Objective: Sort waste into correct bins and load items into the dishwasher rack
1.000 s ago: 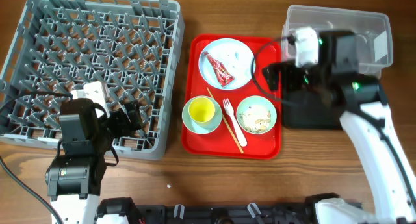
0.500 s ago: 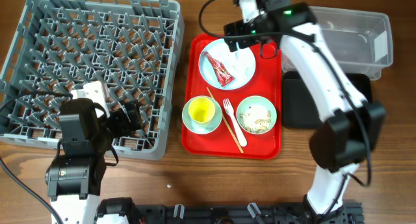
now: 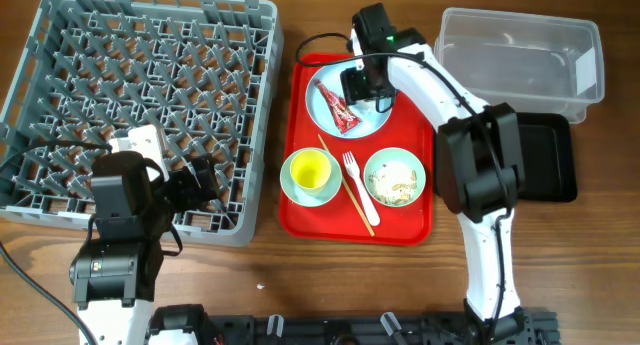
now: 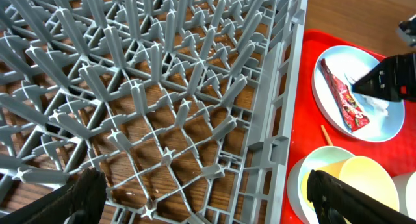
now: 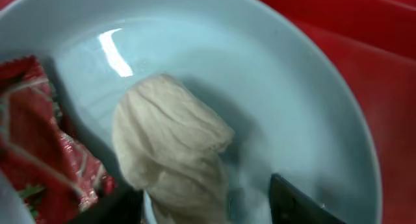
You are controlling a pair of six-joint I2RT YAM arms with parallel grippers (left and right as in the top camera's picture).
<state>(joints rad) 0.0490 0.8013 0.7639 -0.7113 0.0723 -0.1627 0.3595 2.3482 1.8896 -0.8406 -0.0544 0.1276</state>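
The pale-blue plate (image 3: 350, 97) sits at the back of the red serving tray (image 3: 300, 217). It holds the red foil wrapper (image 3: 340, 111) and a crumpled white scrap (image 5: 172, 146). My right gripper (image 3: 363, 85) is low over the plate, open, its fingers (image 5: 208, 208) either side of the white scrap; the wrapper (image 5: 36, 146) lies just left of them. A yellow cup (image 3: 310, 169) stands in a mint bowl (image 3: 290, 188). A second mint bowl (image 3: 395, 177) holds rice scraps. The white fork (image 3: 356, 177) and chopstick (image 3: 340, 177) lie between the bowls. My left gripper (image 3: 190, 180) hangs open (image 4: 208, 201) over the grey rack (image 3: 150, 95).
The clear tub (image 3: 520, 55) stands at the back right, with the black tray (image 3: 548, 160) in front of it. The right arm's own links reach over the tray's right side and part of the black tray.
The right arm swung left from over the tub and black tray and came down onto the plate around the white scrap. The left arm has not moved.
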